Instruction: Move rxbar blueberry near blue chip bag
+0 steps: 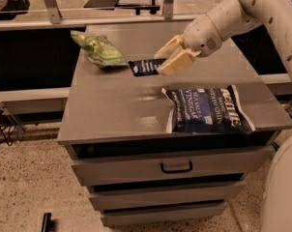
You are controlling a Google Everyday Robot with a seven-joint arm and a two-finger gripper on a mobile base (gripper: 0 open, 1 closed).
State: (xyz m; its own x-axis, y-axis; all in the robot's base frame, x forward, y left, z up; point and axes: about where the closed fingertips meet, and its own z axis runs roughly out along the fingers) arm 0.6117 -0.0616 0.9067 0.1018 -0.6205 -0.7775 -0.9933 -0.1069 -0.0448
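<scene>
The rxbar blueberry [143,66], a small flat navy wrapper, is held above the grey cabinet top [117,105] just right of a green bag. My gripper [159,65] comes in from the right on the white arm. It is shut, with its two tan fingers [177,62] closed on the bar's right end. The blue chip bag [209,109], large with white lettering, lies flat near the front right edge, below the gripper.
A green chip bag [98,50] lies at the back left of the top. The cabinet has drawers [175,167] below. Metal table and chair legs [49,4] stand behind it. The floor is speckled.
</scene>
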